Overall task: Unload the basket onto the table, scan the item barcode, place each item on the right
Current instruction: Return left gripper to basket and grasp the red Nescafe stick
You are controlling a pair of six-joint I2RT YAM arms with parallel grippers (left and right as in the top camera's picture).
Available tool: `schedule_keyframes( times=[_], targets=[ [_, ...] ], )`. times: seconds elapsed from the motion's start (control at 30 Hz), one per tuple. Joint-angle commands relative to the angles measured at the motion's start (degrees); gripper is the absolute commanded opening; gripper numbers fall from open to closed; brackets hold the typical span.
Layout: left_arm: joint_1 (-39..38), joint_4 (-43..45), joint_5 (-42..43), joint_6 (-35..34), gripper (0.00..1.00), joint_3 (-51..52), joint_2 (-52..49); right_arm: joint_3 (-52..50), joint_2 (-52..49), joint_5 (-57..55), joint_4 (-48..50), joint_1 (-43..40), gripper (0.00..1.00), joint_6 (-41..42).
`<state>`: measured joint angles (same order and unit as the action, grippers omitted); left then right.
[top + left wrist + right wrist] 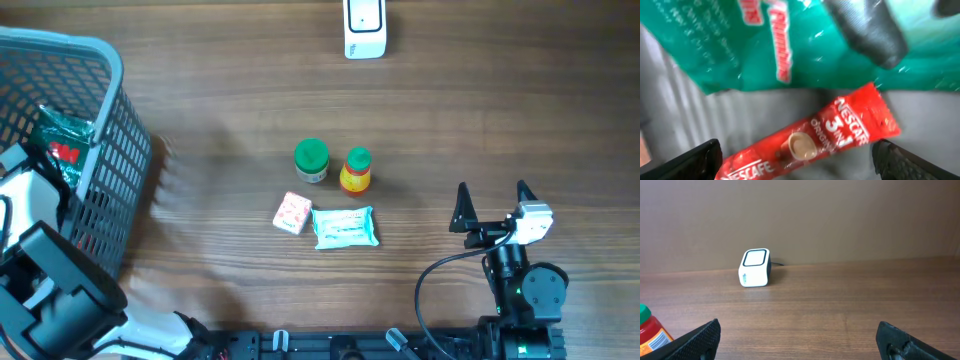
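My left jaws, released, reach into the basket [112, 150] at nine o'clock and straddle the red coffee sachet [815, 134] below a green packet [740, 45], likely my pick. My right jaws sit released at four o'clock, facing the scanner [365, 28] at twelve.

One basket [112, 62], one scanner [364, 28], two jars [311, 160], four packets [345, 227].
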<state>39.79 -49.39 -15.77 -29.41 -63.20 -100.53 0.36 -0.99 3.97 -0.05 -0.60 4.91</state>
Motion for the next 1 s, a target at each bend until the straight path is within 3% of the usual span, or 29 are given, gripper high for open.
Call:
schedule_keyframes(
  times=[0.0,0.1,0.2,0.23,0.27,0.3,0.5,0.67,0.83,0.97],
  targets=[
    [0.3,3.7,6.2,0.0,0.96,5.5,-0.9,-0.1,0.3,-0.5,0.1,-0.1,1.00,-0.3],
    [1.8,6.8,6.8,0.0,0.86,9.2,-0.9,-0.1,0.3,-0.5,0.1,-0.1,1.00,-0.3],
    [5.5,7.1,6.8,0.0,0.63,10.7,-0.9,-0.1,0.3,-0.5,0.1,-0.1,1.00,-0.3],
    [6.5,6.9,6.8,0.1,0.50,10.8,-0.9,-0.1,0.3,-0.5,0.1,-0.1,1.00,-0.3],
    [7.8,6.8,6.8,0.0,0.22,10.8,-0.9,-0.1,0.3,-0.5,0.1,-0.1,1.00,-0.3],
    [8.8,6.6,7.7,0.0,0.04,10.8,-0.9,-0.1,0.3,-0.5,0.1,-0.1,1.00,-0.3],
    [9.5,3.4,11.8,0.7,0.04,5.3,1.2,-0.1,0.3,-0.5,0.1,-0.1,1.00,-0.3],
    [9.5,0.0,23.5,0.7,0.04,-4.5,8.9,-0.1,0.3,-0.5,0.1,-0.1,1.00,-0.3],
    [9.5,2.6,33.6,0.7,0.04,-14.1,20.2,-0.1,0.3,-0.5,0.1,-0.1,1.00,-0.3],
    [9.4,13.0,54.2,-3.2,0.04,-16.3,31.5,-0.1,0.3,-0.5,0.1,-0.1,1.00,-0.3]
  ],
)
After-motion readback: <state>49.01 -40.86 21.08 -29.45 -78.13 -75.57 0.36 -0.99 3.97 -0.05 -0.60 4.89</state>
